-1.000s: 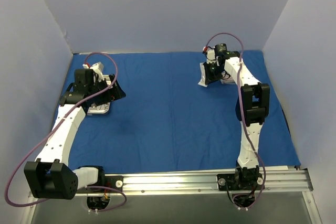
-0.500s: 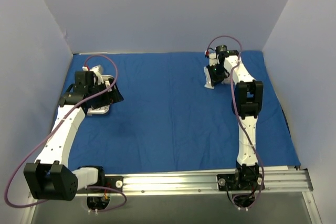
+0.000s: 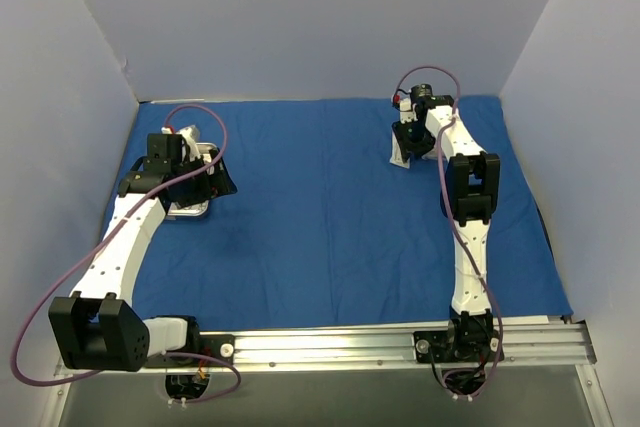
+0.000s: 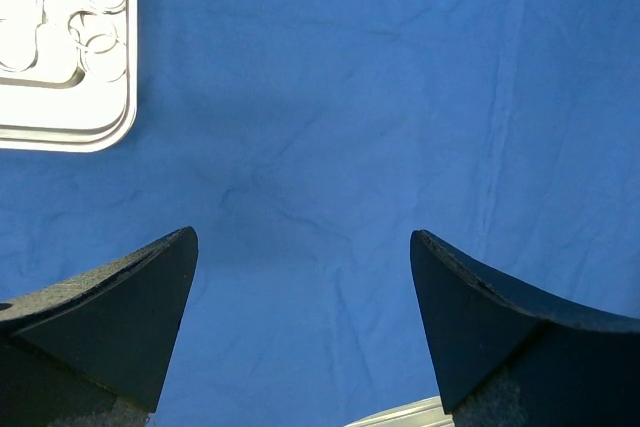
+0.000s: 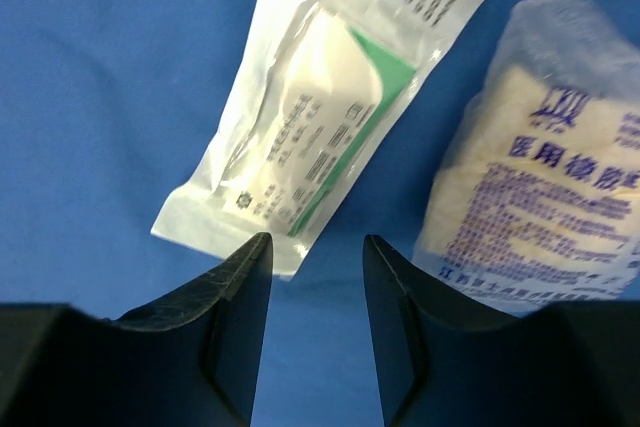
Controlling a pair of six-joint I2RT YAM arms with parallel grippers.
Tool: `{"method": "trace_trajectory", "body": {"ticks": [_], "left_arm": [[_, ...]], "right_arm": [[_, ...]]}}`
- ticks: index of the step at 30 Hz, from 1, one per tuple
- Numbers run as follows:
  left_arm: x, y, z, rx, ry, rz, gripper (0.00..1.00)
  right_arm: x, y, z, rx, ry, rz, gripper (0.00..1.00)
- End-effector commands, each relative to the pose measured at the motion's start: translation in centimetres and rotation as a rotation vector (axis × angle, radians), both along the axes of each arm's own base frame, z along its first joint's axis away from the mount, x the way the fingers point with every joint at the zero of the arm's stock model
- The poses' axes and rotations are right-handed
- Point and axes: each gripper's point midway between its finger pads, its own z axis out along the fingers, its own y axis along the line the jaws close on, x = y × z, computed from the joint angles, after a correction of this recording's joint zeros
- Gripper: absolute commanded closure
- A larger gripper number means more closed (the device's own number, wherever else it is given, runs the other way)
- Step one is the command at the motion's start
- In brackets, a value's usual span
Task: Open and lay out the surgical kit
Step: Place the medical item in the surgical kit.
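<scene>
The surgical kit's royal-blue cloth (image 3: 330,207) lies spread flat over the table. A small steel tray (image 4: 112,129) holding silver ring-handled clamps (image 4: 100,7) shows at the upper left of the left wrist view. In the top view the tray (image 3: 188,210) lies partly under my left arm. My left gripper (image 4: 303,237) hangs wide open over bare cloth. At the far right lie two packets side by side: a flat one with a green stripe (image 5: 320,97) and a padded white one (image 5: 545,187). My right gripper (image 5: 316,239) is open just short of them, with only cloth between its fingers.
Pale walls close in the left, back and right sides. A metal rail (image 3: 400,339) with the arm bases runs along the near edge. A pale metal edge (image 4: 405,413) shows at the bottom of the left wrist view.
My right gripper was shut on a packet, moved it a little to the right, then opened; the packet now lies on the cloth. The left arm has barely moved.
</scene>
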Motion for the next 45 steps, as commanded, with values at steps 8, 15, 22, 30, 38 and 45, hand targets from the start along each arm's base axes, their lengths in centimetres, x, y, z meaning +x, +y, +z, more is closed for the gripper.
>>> {"method": "trace_trajectory", "body": {"ticks": [8,15,22,30,38,45], "left_arm": [[1.7,-0.1,1.0,-0.017,-0.049,0.013,0.03],[1.8,0.0,0.9,-0.013,-0.049,0.021,0.04],[1.7,0.2,0.8,-0.005,-0.049,0.024,0.04],[1.6,0.2,0.1,-0.005,-0.040,0.022,0.03],[1.5,0.1,-0.3,-0.005,-0.033,0.018,0.03],[1.4,0.1,-0.4,-0.005,-0.030,0.015,0.03]], "right_arm": [[3.3,3.0,6.9,0.005,-0.286,-0.072,0.61],[2.3,4.8,4.5,-0.103,-0.297,-0.153,0.49],[1.5,4.4,3.3,-0.212,-0.297,-0.196,0.47],[0.7,3.2,1.9,-0.274,-0.269,-0.213,0.47],[-0.1,3.0,1.0,-0.285,-0.242,-0.211,0.47],[-0.7,2.3,1.0,-0.307,-0.229,-0.216,0.47]]}}
